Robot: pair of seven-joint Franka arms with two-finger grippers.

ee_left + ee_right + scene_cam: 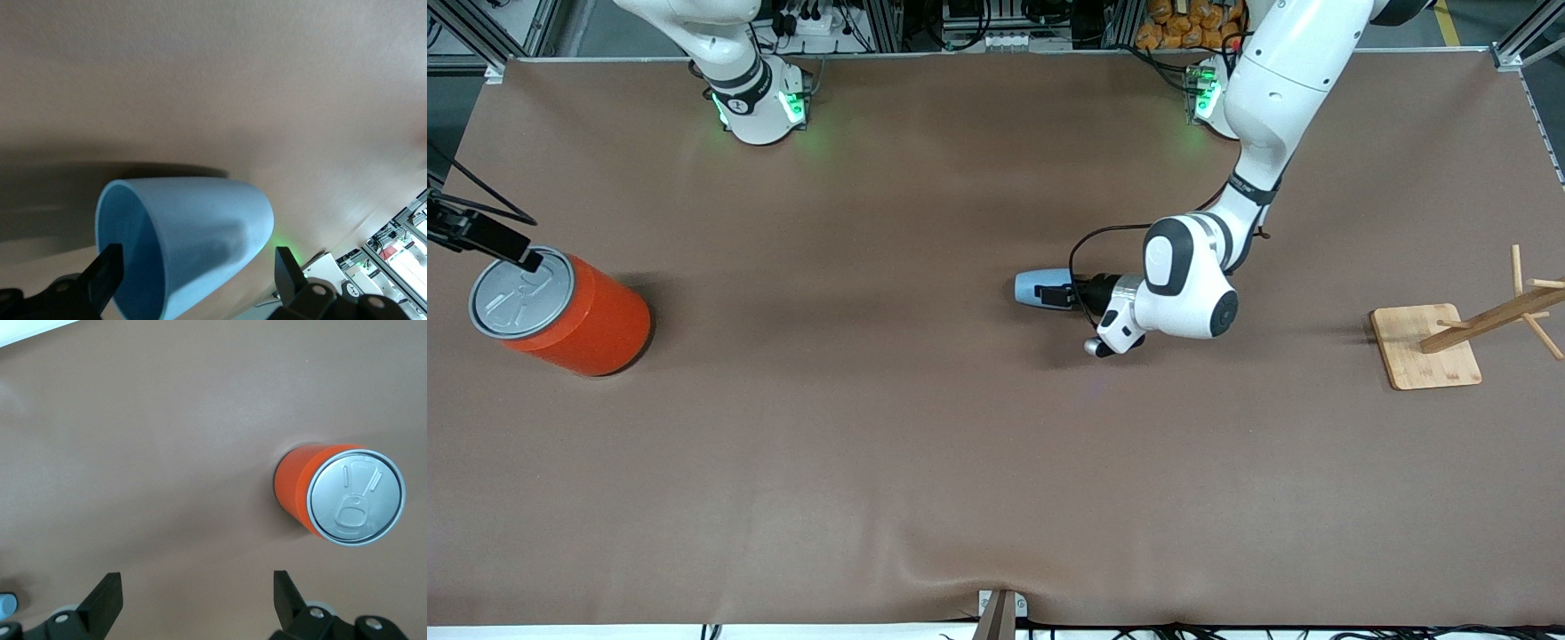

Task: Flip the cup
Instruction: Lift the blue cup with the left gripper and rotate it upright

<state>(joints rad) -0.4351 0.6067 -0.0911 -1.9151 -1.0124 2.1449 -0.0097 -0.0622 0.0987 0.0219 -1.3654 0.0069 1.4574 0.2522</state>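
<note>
The light blue cup (1033, 287) lies on its side on the brown table, about mid-table, with its closed end toward the right arm's end. My left gripper (1060, 293) is down at its mouth end and stands open. In the left wrist view the cup (200, 233) lies between the two black fingers (107, 273), its dark blue inside facing the camera, and the other finger stands clear of its wall. My right gripper (525, 258) hangs open over the table beside the orange can (560, 311), with nothing between its fingertips (198, 597).
The orange can (340, 497) stands upright with a grey pull-tab lid at the right arm's end of the table. A wooden peg rack on a bamboo base (1427, 345) stands at the left arm's end. A black cable loops by the left wrist.
</note>
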